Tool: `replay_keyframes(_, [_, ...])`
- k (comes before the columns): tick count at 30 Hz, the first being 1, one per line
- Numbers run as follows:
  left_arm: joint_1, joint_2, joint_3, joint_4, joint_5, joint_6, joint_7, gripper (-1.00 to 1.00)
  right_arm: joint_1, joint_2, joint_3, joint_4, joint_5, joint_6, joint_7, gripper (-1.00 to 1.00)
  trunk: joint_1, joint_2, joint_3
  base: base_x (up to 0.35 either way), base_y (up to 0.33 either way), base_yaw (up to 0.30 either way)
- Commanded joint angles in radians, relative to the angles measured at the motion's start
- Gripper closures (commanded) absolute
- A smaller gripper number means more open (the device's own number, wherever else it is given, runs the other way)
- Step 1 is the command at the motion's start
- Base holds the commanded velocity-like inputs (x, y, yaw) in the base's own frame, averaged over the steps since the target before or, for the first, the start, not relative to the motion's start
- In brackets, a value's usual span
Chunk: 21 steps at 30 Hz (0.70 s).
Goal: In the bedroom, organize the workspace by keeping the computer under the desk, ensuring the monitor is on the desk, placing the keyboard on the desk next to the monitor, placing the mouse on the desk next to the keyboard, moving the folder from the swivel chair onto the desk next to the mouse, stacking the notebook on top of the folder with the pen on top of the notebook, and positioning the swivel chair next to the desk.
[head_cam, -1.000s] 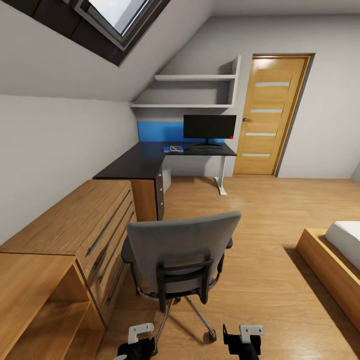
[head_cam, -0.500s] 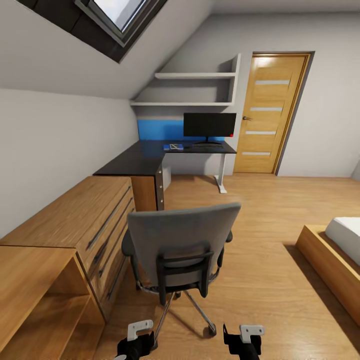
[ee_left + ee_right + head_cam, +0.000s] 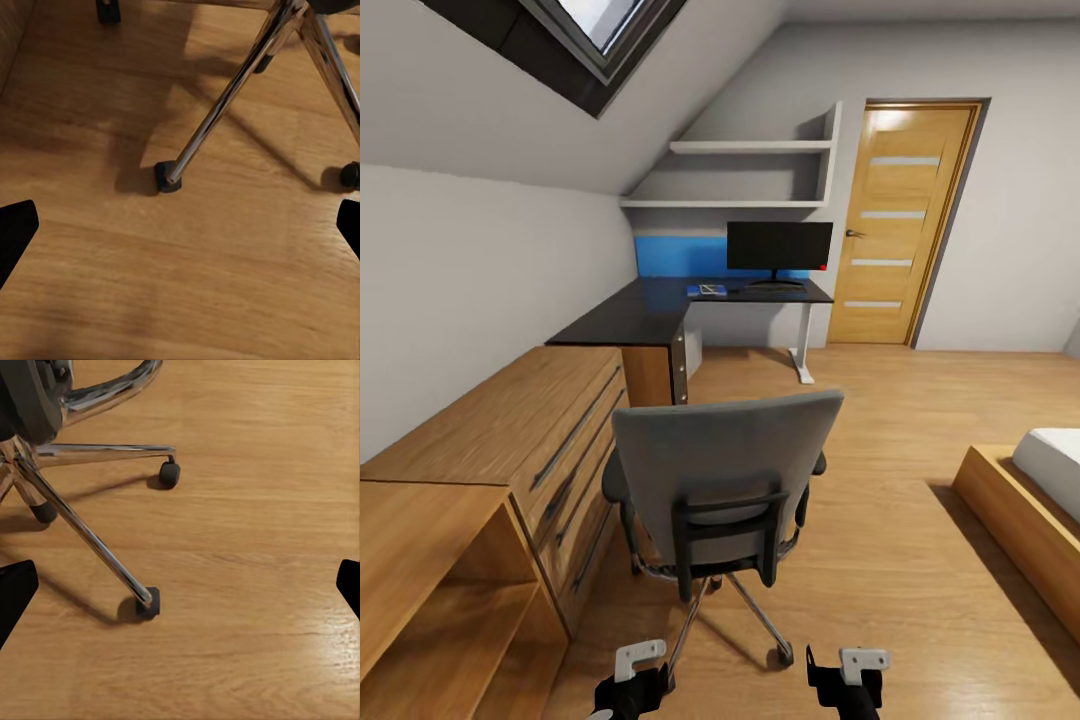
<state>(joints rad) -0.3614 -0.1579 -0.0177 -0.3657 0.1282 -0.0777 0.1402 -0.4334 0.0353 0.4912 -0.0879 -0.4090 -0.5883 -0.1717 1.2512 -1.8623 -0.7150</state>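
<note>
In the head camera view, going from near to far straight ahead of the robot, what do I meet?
Left pincer and right pincer → swivel chair → desk → monitor at the back wall.

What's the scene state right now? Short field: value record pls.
room: bedroom, wooden floor
swivel chair: in front of the robot, back toward camera, well short of the desk
desk: far corner, black top
monitor: upright on desk
keyboard: on desk in front of monitor
folder: on desk, beside keyboard
left gripper: open, empty
right gripper: open, empty
chair castors: seen on floor below both grippers
</note>
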Motion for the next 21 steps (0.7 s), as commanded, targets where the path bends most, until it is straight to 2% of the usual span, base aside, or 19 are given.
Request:
replay_keyframes(1, [-0.001, 0.000, -0.002, 0.001, 0.010, -0.004, 0.002, -1.00, -0.001, 0.000, 0.009, 0.000, -0.004, -0.002, -0.006, -1.00, 0.004, -0.008, -0.004, 0.000, 0.000, 0.000])
replay_keyframes(10, [-0.001, 0.000, -0.002, 0.001, 0.011, -0.006, 0.006, -1.00, -0.001, 0.000, 0.009, 0.000, -0.004, -0.002, -0.006, -1.00, 0.038, -0.071, -0.032, 0.000, 0.000, 0.000])
replay_keyframes(15, [-0.001, 0.000, -0.003, 0.001, 0.008, -0.038, 0.029, -1.00, -0.001, 0.001, 0.009, 0.000, -0.003, -0.002, -0.005, -1.00, 0.057, -0.106, -0.048, 0.000, 0.000, 0.000])
replay_keyframes(21, [-0.001, -0.001, -0.007, -0.007, 0.007, -0.043, 0.034, -1.00, -0.001, 0.007, 0.016, -0.007, -0.001, -0.013, -0.005, -1.00, 0.080, -0.148, -0.067, 0.000, 0.000, 0.000])
